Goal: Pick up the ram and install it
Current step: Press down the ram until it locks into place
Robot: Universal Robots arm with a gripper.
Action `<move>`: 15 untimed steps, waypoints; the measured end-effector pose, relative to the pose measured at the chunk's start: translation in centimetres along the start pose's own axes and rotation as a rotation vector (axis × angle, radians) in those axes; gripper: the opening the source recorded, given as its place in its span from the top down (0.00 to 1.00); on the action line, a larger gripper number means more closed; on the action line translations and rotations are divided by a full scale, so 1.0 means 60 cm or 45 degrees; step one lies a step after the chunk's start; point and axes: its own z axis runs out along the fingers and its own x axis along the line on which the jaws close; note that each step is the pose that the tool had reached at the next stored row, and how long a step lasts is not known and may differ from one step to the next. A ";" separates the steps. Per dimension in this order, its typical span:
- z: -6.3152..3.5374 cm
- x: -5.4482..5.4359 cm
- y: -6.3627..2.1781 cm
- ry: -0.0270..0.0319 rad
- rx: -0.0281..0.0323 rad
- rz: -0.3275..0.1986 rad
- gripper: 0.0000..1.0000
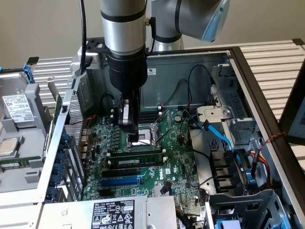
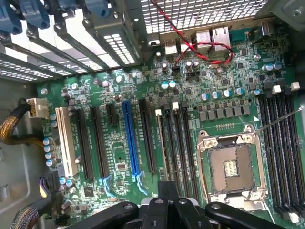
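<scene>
A slatted tabletop (image 1: 271, 62) carries an open computer case (image 1: 238, 62). Over its motherboard (image 1: 176, 157) the gripper (image 1: 127, 125) hangs clenched above the CPU socket (image 1: 152, 133). The ram (image 1: 136, 155) appears seated in a memory slot beside it. Descending could crush socket pins.

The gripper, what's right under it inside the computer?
Under the shut gripper lies the green motherboard, with the square processor socket and the ram seated in a black slot. The gripper body hides the board directly beneath.
</scene>
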 end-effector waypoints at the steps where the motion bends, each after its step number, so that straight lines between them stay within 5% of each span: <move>1: 0.001 0.000 0.000 0.0001 -0.0010 0.018 0.90; 15: 0.006 0.000 0.000 0.0040 -0.0166 0.285 0.90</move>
